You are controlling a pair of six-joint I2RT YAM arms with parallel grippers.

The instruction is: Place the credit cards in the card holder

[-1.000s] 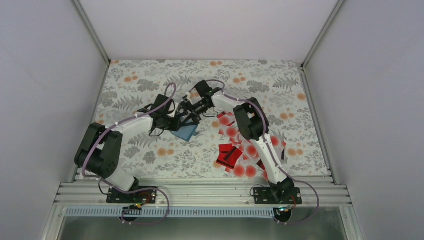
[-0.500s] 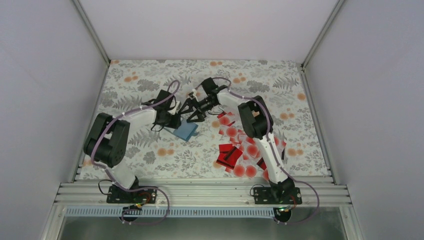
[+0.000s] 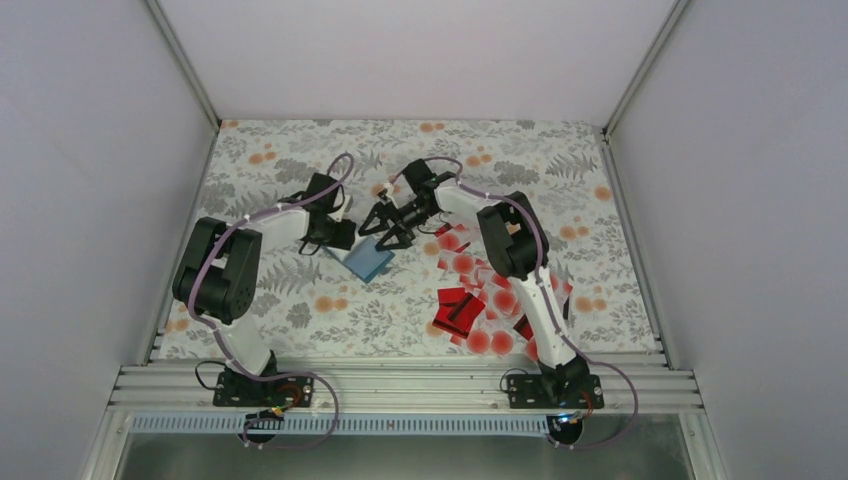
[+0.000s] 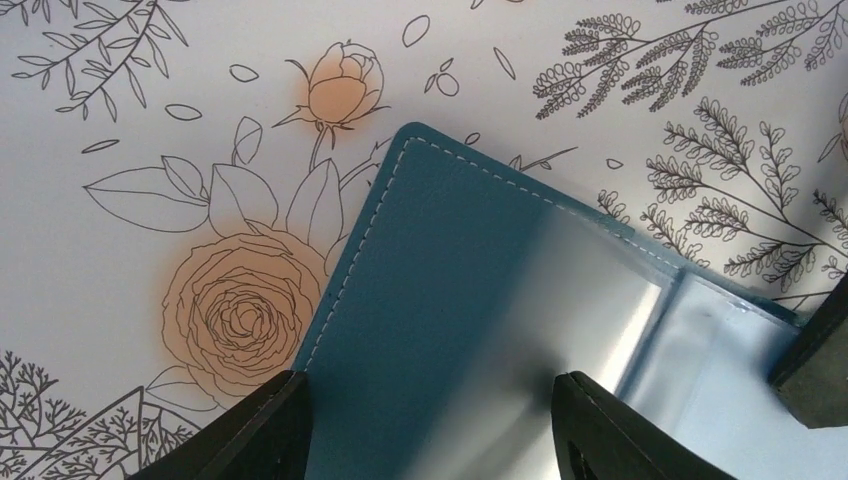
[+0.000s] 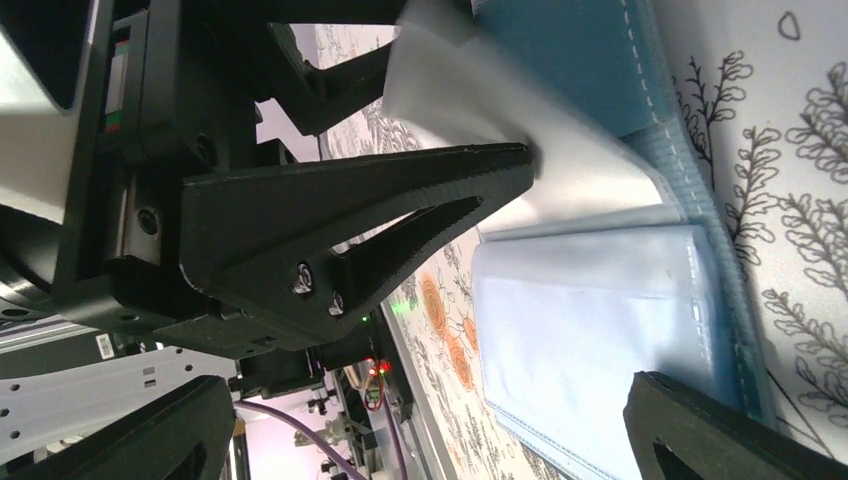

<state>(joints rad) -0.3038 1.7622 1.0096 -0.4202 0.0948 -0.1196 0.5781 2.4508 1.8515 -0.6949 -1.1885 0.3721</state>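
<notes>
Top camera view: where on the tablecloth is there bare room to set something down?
Bare: the near patch between the left arm, the card holder and the credit cards; the far strip along the back wall. Crowded: the middle, where the left gripper and right gripper meet at the holder, and the near right, where cards surround the right arm.

A robot test cell in a lab: plain white panels (image 3: 90, 180) set in metal frame bars (image 3: 183, 65) close in the flowered tabletop (image 3: 300, 320) beyond and beside the left tool (image 3: 337, 233) and right tool (image 3: 385, 228). In front of them, the two arms (image 3: 225, 275) are bolted to a slotted aluminium rail (image 3: 400, 385).
</notes>
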